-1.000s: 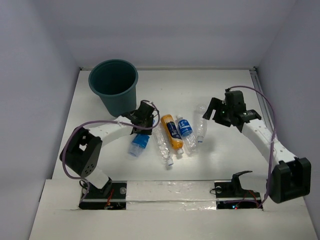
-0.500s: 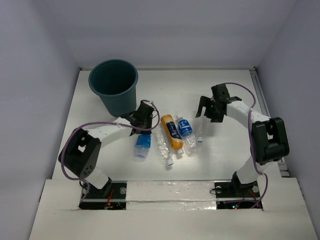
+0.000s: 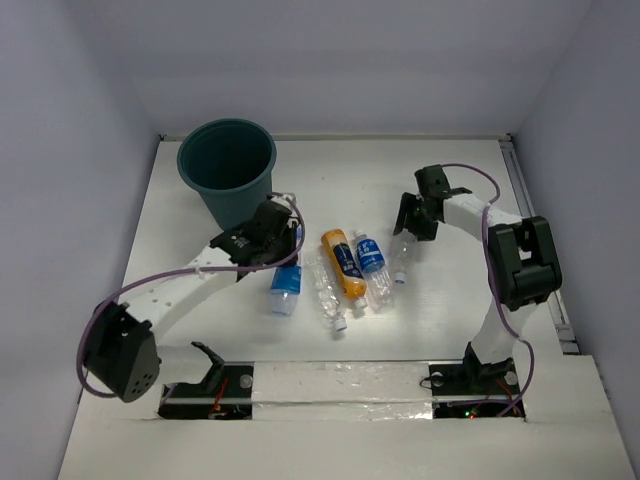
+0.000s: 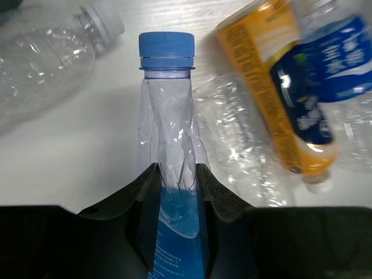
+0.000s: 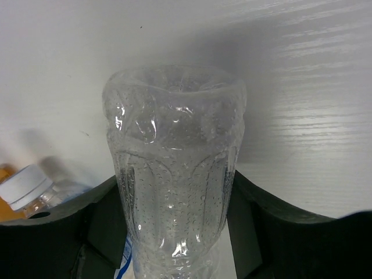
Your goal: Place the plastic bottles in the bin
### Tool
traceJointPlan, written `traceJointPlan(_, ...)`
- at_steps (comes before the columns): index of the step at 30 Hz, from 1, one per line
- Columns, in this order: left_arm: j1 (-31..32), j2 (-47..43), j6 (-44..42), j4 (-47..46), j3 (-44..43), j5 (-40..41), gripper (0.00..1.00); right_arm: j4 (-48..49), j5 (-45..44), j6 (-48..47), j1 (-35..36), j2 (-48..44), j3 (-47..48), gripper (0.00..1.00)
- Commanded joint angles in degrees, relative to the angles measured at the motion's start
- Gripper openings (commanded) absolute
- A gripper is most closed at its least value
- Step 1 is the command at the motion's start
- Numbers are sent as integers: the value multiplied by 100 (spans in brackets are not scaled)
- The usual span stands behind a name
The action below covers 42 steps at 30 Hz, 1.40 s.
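Your left claw (image 4: 176, 174) is clenched on the blue-capped bottle (image 4: 167, 104), its neck crushed between the fingers and the cap pointing to 12 in the wrist view. From above, that bottle is at 5 o'clock of the bin (image 3: 235, 205), near it and outside. Your right claw (image 5: 174, 192) straddles a clear bottle (image 5: 174, 133); can't tell if it's gripping. The orange bottle (image 3: 343, 262) lies mid-bench (image 3: 450, 300).
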<state>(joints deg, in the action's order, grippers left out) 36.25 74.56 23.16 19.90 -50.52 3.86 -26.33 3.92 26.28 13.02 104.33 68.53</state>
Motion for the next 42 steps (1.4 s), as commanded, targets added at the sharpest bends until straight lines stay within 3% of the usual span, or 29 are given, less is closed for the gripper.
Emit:
traceJointPlan(1,-39,-704,136,495,-859,-289,0,163,-374,9,-45,-456,169,60)
traceJointPlan(7,-241,-900,-4,989,-2785,-26,0,128,-735,70,-45,-1221,38,58)
traceJointPlan(11,-767,-312,-206,876,-4680,45,0,163,-613,201,-45,-1942,-33,58)
traceJointPlan(14,-1172,233,-461,665,-5553,510,0,224,-254,360,-45,-2531,-94,58)
traceJointPlan(20,-2111,928,-1023,-362,-5566,1196,2,128,-23,562,69,-3507,-138,58)
traceJointPlan(28,-2474,1394,-1656,-1778,-4845,1881,7,110,109,790,508,-3895,265,58)
traceJointPlan(31,-2526,1421,-1692,-1955,-4590,1873,31,233,74,896,825,-3702,720,59)
traceJointPlan(32,-2526,1386,-1674,-1955,-4424,1830,49,312,65,922,904,-3605,888,58)
traceJointPlan(35,-2579,1184,-1525,-1920,-4291,1636,76,487,47,1010,1273,-3105,1635,59)
traceJointPlan(38,-2579,851,-1279,-1596,-4299,1373,85,988,82,1151,1659,-2507,2337,60)
traceJointPlan(42,-2579,271,-770,-1068,-4098,829,83,1646,47,1362,2108,-1506,3454,61)
